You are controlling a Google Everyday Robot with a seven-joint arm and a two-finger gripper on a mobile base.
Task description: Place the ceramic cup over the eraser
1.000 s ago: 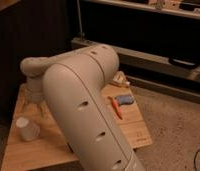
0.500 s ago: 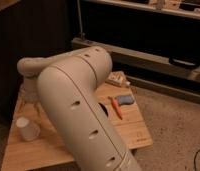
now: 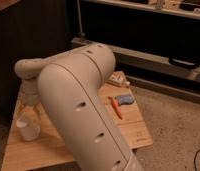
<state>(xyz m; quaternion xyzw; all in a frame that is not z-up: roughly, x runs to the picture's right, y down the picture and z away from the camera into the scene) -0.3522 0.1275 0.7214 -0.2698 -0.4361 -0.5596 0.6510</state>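
— Gripper [image 3: 31, 113]?
— Over the left end of the table [image 3: 135, 131], hanging just above the cup [image 3: 28, 130]. Jaws apart, clamped on nothing.
— Cup?
— White, upside down or on its side, near the left front edge, right under the fingers. Touching them or not: cannot tell.
— Anything else there?
— Orange stick [image 3: 116, 107] and blue piece [image 3: 124, 99] side by side on the right half, well apart from the cup. Big pale arm [image 3: 78, 100] across the middle, hiding much of the top.
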